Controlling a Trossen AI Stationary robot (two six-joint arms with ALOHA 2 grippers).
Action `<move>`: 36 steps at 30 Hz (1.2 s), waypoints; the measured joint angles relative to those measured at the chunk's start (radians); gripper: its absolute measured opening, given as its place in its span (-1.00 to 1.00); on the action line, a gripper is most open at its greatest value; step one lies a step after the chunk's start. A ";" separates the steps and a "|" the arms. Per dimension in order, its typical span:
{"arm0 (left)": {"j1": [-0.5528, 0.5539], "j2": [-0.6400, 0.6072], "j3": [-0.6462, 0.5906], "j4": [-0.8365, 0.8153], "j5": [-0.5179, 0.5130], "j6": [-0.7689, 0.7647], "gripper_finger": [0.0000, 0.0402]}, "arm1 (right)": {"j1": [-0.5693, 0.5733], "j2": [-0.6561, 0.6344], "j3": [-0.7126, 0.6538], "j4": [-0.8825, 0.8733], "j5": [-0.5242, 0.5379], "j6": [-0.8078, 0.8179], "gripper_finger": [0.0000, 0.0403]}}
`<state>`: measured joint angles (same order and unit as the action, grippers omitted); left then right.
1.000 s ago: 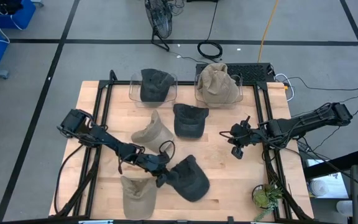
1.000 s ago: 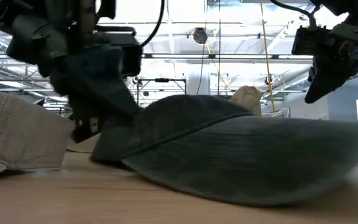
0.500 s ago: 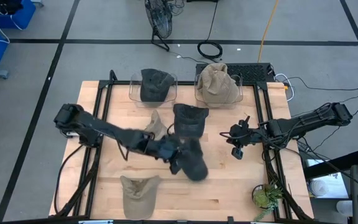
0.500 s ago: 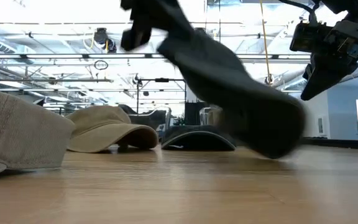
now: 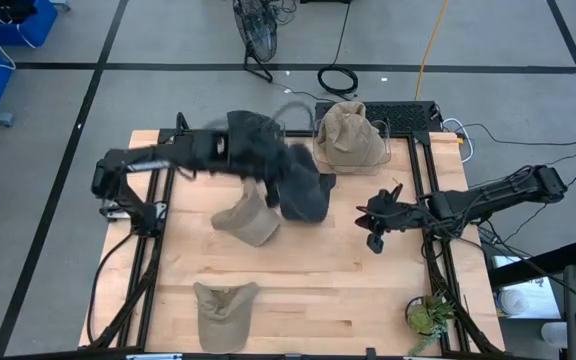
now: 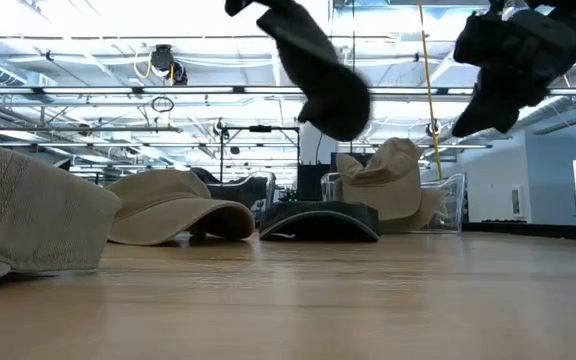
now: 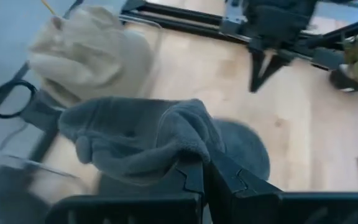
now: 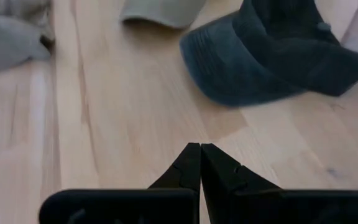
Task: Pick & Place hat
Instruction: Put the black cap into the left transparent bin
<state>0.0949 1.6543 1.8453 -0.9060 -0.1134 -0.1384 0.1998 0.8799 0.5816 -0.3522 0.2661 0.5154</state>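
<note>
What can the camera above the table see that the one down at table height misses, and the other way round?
Only the high view shows the potted plant at the table's corner, the dark hat in the clear bin and the floor around the table.

Only the low view shows the ceiling lights of the room behind.

Both show the left gripper carrying a dark hat in the air, the shut, empty right gripper, the tan hat lying mid-table and the tan hat in the other bin.
</note>
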 joint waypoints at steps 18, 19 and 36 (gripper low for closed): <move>0.591 0.008 0.042 -0.129 0.386 0.534 -0.99 | -0.149 0.257 0.000 0.260 0.022 0.172 -1.00; 0.610 0.008 0.035 -0.144 0.394 0.562 -0.99 | -0.161 0.269 0.000 0.276 0.022 0.177 -1.00; 0.793 0.008 -0.219 -0.104 0.140 0.773 -0.99 | -0.270 0.296 0.000 0.342 0.021 0.258 -1.00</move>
<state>0.8879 1.6627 1.6259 -1.0100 0.0270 0.6349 -0.0702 1.1761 0.5816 -0.0098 0.2871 0.7738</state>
